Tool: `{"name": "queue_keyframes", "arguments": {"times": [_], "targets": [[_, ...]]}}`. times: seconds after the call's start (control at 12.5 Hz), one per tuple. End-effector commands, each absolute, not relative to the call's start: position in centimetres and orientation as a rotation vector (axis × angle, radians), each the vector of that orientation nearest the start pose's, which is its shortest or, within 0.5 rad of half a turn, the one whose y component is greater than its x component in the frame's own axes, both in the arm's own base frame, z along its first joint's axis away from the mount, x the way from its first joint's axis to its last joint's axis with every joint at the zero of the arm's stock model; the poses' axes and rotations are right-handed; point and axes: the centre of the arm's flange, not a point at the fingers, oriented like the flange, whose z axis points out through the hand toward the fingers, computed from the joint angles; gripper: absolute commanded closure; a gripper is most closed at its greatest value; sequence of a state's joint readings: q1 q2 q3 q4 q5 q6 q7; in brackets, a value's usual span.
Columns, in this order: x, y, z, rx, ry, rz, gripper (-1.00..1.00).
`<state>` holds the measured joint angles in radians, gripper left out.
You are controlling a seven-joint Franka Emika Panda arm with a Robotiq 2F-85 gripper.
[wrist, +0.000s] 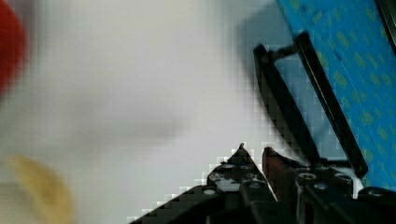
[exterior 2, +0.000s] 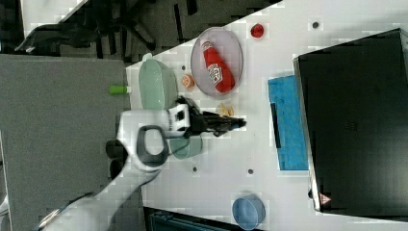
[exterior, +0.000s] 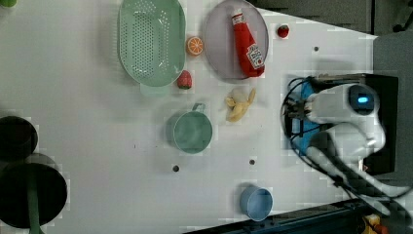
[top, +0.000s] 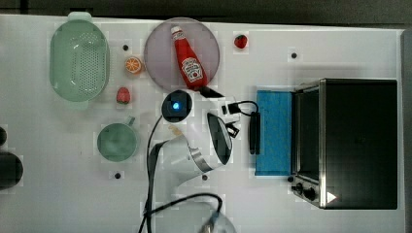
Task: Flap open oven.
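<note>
We see the end effector (wrist: 252,156) closest to us in the wrist view, its two fingertips almost together with just a sliver of gap and nothing between them. Just past the tips lies the black handle (wrist: 285,107) of the door (wrist: 345,60), and the blue panel spreads out beyond it.

In the top view the end effector (top: 237,118) sits just beside the handle (top: 254,132), on the side away from the oven (top: 359,143); whether it touches the bar we cannot tell. The door (top: 273,132) hangs part-way open over the tabletop (top: 58,194), hinged at the open front of the oven, which stands at the top view's right. The right view agrees: the fingertips (exterior 2: 236,124) point toward the handle (exterior 2: 274,124) with bare tabletop between them.

We judge the task not yet done: the door looks only part-way down and the cavity partly open. What seems left is for the arm to push the door the rest of the way down.

Farther off in the top view, a ketchup bottle (top: 188,60) lies on a plate (top: 158,53), well apart from the oven.
</note>
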<state>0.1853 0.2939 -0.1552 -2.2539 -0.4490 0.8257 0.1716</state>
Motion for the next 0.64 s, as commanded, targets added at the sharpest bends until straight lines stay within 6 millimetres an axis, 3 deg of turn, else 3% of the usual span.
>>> {"name": "queue_keyframes", "arguments": {"times": [0.08, 0.48, 0.64], "targets": [[54.0, 0.1, 31.2, -3.143, 1.244, -0.179, 0.65], [50.9, -1.3, 44.2, -2.859, 1.455, -0.147, 0.65], [49.1, -1.8, 48.1, -2.781, 1.485, -0.124, 0.65]]}}
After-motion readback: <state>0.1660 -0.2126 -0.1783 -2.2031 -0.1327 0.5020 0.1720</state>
